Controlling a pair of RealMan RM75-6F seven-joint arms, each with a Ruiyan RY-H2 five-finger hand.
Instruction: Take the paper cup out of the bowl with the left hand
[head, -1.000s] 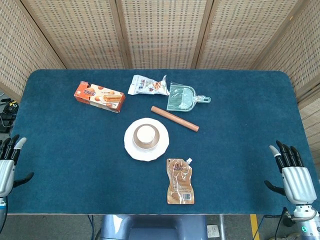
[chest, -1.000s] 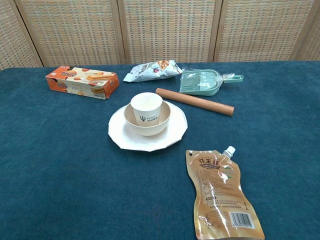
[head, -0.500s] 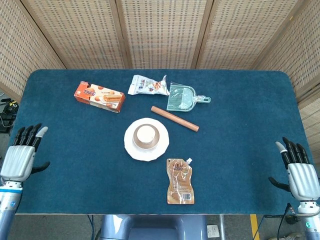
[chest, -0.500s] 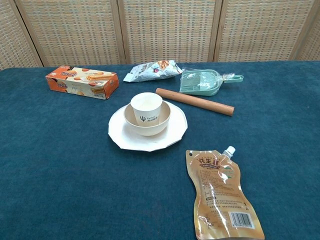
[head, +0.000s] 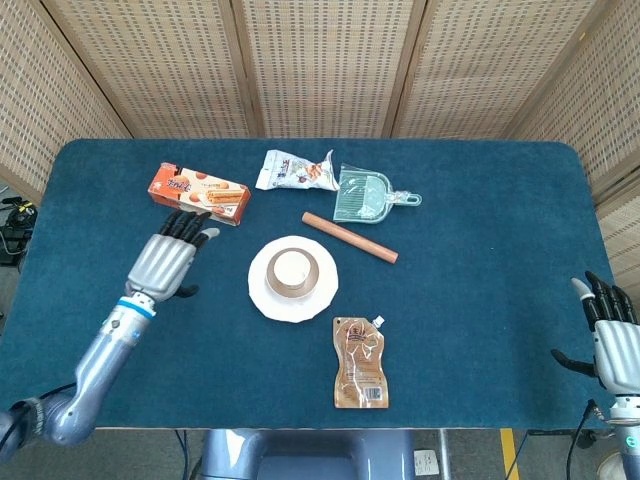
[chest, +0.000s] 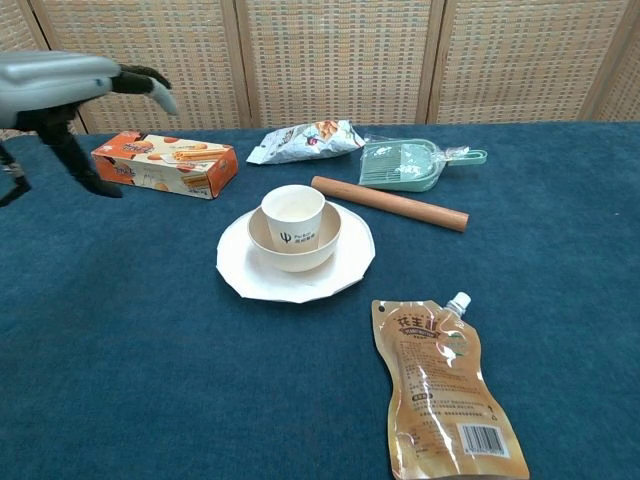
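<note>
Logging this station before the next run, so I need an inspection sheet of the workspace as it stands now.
Surface: table covered in dark blue cloth, no spills seen.
Job's things: paper cup upright inside the bowl, which sits on a white plate.
Clutter: orange snack box, snack bag, green dustpan, wooden rolling pin, brown spout pouch, all apart from the plate.
Hands: left hand open above the table, left of the plate, holding nothing; right hand open at the table's right edge.
Cables: some at the floor by both lower corners.
Surroundings: woven screen panels behind the table.
</note>
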